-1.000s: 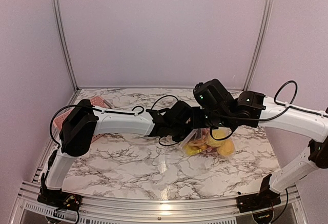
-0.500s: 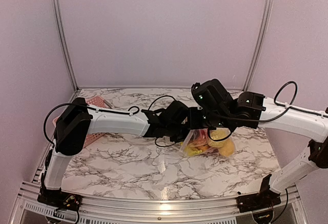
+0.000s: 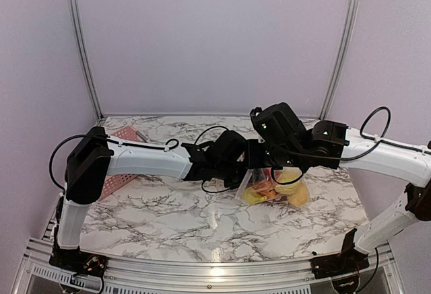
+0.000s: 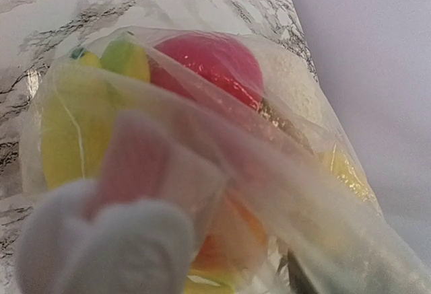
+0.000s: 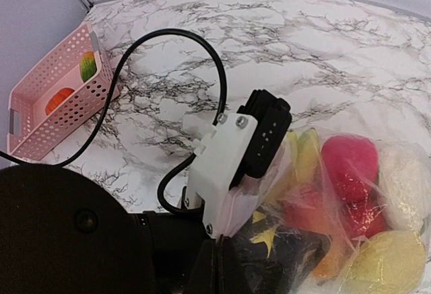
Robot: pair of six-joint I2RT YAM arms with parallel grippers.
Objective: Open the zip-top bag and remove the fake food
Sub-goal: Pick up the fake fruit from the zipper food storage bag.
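The zip-top bag hangs just above the marble table at right of centre, held by my right gripper. It holds the fake food: a red-pink dragon fruit, a yellow-green piece, a lemon and orange pieces. My right gripper is shut on the bag's pinkish top edge, as the right wrist view shows. One blurred finger fills the lower left of the left wrist view. My left gripper is open at the bag.
A pink slatted basket stands at the table's far left, partly behind my left arm. In the right wrist view the basket holds a green piece and an orange piece. A black cable loops over the table.
My left arm's elbow has swung left and back, uncovering more of the basket. The left gripper has risen slightly. The right arm holds its place.
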